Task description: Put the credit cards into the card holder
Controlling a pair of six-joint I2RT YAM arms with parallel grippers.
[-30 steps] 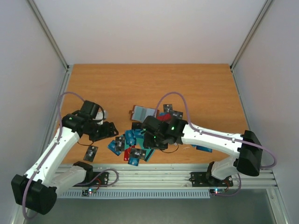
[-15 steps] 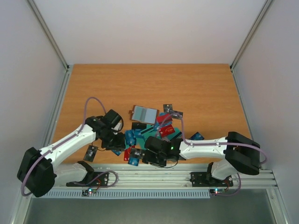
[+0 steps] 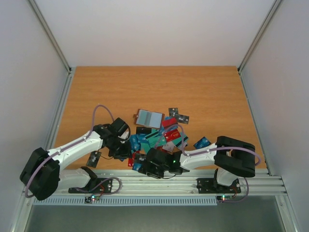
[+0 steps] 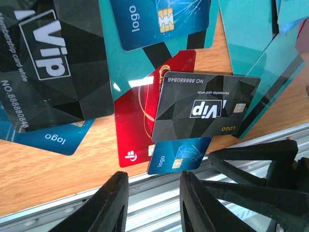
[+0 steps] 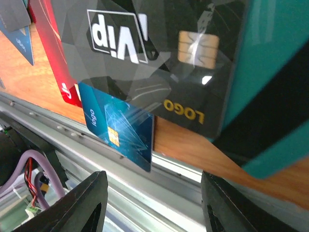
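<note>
The credit cards lie in a loose overlapping pile near the table's front edge. The card holder, a flat grey-brown rectangle, rests just behind the pile. My left gripper hovers at the pile's left side. In the left wrist view it stands open and empty over the metal rail, just short of a blue card, a red card and a black VIP card. My right gripper sits at the pile's front edge. In its own view it is half open, with the blue card overhanging the edge just ahead of it.
A lone black card lies left of the pile and a blue one to its right. Two black cards sit behind it. The aluminium rail runs along the table's near edge. The right gripper's black fingers show in the left wrist view.
My left arm has swung right to the pile and its jaws have narrowed. My right arm has drawn back to the pile's front edge.
</note>
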